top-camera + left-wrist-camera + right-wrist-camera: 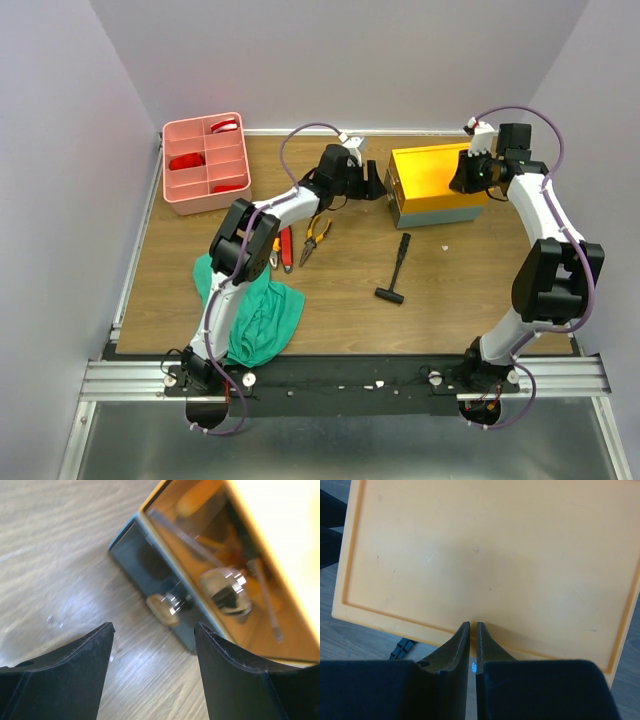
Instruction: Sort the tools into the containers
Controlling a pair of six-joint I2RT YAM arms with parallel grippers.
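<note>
**Left pincer lined up on toolbox end knob; right pincer over lid**

Left pincer (155,630): released, jaws wide, nothing between them. Just ahead of its tips and apart from them is a small metal knob (164,609) on the grey end face of the toolbox (129,550).

Right pincer (470,627): clenched, fingers all but together, nothing seen between them. The yellow lid (495,555) lies below and ahead of its tips. Contact with the lid: cannot tell.

Judgement: the step in hand is taking the knob to open the box.
- Keep the knob centred between the jaws.
- Close on its neck and pull straight along its axis.
- Bear down with the right pincer so the box does not slide.

Around:
- Behind the left pincer, toward its base and beside the forearm: orange-handled pliers (316,236) and red-handled pliers (287,250).
- Behind it and to its right: the black hammer (396,268).
- Well off to its left: the pink tray (172,140).
- Far behind it, by the base: the green cloth (262,318).
- Nothing blocks the knob.
</note>
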